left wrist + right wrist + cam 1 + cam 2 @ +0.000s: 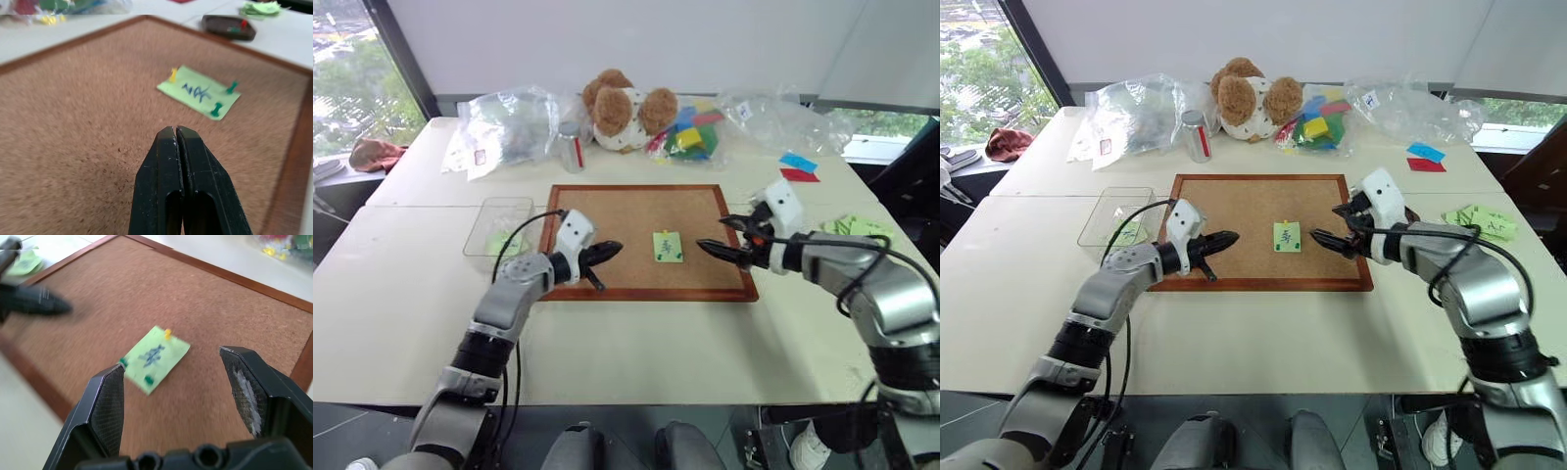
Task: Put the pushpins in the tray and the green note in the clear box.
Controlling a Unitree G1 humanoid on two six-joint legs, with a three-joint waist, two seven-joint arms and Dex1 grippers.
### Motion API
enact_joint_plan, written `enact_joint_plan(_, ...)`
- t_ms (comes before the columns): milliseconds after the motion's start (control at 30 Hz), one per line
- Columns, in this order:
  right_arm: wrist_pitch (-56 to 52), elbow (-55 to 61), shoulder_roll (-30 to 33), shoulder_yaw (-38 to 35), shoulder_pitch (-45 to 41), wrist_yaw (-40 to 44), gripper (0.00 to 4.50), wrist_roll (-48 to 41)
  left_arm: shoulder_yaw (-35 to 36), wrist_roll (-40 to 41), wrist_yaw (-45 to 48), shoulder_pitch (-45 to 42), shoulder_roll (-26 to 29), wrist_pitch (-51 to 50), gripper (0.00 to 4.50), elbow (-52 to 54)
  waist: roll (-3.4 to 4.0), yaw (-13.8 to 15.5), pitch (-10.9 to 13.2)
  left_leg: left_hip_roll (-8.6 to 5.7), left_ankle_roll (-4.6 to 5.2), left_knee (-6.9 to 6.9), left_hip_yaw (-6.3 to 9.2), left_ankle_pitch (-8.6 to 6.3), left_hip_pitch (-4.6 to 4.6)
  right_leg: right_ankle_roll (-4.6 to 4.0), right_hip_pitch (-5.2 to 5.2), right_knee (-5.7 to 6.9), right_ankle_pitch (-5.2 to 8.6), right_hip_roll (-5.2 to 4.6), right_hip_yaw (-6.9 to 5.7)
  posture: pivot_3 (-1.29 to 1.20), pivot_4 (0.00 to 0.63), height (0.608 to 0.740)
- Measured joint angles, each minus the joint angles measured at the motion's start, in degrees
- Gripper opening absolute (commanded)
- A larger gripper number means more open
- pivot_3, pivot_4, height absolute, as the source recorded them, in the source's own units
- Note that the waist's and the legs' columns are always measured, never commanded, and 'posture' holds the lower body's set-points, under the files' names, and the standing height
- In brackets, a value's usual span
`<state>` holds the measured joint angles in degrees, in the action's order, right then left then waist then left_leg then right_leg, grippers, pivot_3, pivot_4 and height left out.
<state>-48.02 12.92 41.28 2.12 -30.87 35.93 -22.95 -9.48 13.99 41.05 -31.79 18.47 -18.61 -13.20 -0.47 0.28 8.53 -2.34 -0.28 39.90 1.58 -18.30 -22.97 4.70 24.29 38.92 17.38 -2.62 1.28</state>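
The green note (668, 247) lies on the corkboard (617, 211), held by a yellow pushpin (172, 75) and two green pushpins (232, 87). My left gripper (607, 251) hovers over the board left of the note, its fingers (193, 161) shut with nothing between them. Just right of the note, my right gripper (712, 233) is open and points at it; in the right wrist view the note (155, 356) lies between the spread fingers (108, 401). The tray (230, 28), a dark dish with a red and a green pin inside, sits past the board's right edge. The clear box (497, 223) stands left of the board.
Along the back of the table are a teddy bear (625, 106), a metal can (572, 149), clear plastic bags (509, 127) and a bag of coloured blocks (690, 132). Blue and red slips (798, 166) and pale green sheets (857, 227) lie at the right.
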Motion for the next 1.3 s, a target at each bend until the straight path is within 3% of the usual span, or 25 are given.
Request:
enact_joint_plan(200,2.4,-12.1,-6.8,4.8,-6.6,-1.5,3.36,4.8,-0.4,-3.0,0.0,-0.7,-1.7,5.6,0.06,-7.7,0.0,0.0,0.0,-0.01,-0.03,0.04,-0.02,0.02,-0.08,0.0,0.08,0.03,0.0,0.0,-0.02,0.0,0.15,0.74)
enact_joint_plan(267,3.7,-15.4,-8.5,5.8,-8.3,-1.5,2.8,5.9,-0.3,-3.3,0.0,-0.9,-1.9,6.7,0.0,-8.6,0.01,0.0,0.0,-0.01,-0.04,0.06,-0.02,0.02,-0.07,0.0,0.08,0.07,0.0,0.0,-0.02,0.0,0.15,0.74)
enact_joint_plan(367,7.2,-21.3,-11.8,7.2,-11.0,-1.4,1.52,8.1,-0.2,-3.5,0.0,-0.9,-2.0,7.1,0.0,-9.0,0.03,-0.1,0.0,-0.01,-0.06,0.07,-0.02,0.04,-0.05,0.0,0.07,0.11,0.0,0.0,-0.02,0.0,0.15,0.74)
enact_joint_plan(633,14.2,-33.9,-17.8,9.0,-15.0,-0.5,1.52,12.4,0.5,-3.5,-0.2,-0.4,-1.8,7.6,0.0,-8.9,0.05,-0.8,-0.1,-0.01,-0.09,0.08,-0.01,0.06,0.0,0.0,0.04,0.17,0.0,0.0,-0.03,0.0,0.15,0.74)
enact_joint_plan(1100,21.0,-46.5,-21.1,8.1,-18.0,1.0,1.52,15.5,1.4,-3.9,-1.1,1.2,-1.7,6.2,0.0,-6.3,0.07,-1.3,-0.1,-0.01,-0.1,0.02,-0.01,0.06,0.05,0.0,0.05,0.2,-0.01,0.0,-0.04,0.0,0.15,0.74)
enact_joint_plan(1200,21.7,-48.0,-21.6,8.1,-18.5,1.1,0.63,15.9,1.5,-4.0,-1.3,1.4,-1.7,5.9,0.0,-5.9,0.07,-1.3,-0.1,-0.01,-0.11,0.02,-0.01,0.07,0.05,0.0,0.05,0.2,-0.01,0.0,-0.04,0.0,0.15,0.74)
enact_joint_plan(1233,22.0,-48.1,-21.6,8.1,-18.6,1.2,0.14,16.0,1.5,-4.0,-1.3,1.4,-1.7,5.6,0.0,-5.8,0.07,-1.3,-0.1,-0.01,-0.11,0.02,0.0,0.07,0.05,0.0,0.05,0.2,-0.01,0.0,-0.03,0.0,0.15,0.74)
enact_joint_plan(1300,22.2,-48.3,-21.7,8.1,-18.7,1.4,0.06,16.1,1.5,-4.1,-1.3,1.4,-1.7,5.5,0.0,-5.7,0.07,-1.3,-0.1,-0.01,-0.11,0.0,0.0,0.06,0.05,0.0,0.05,0.19,-0.01,0.0,-0.04,0.0,0.15,0.74)
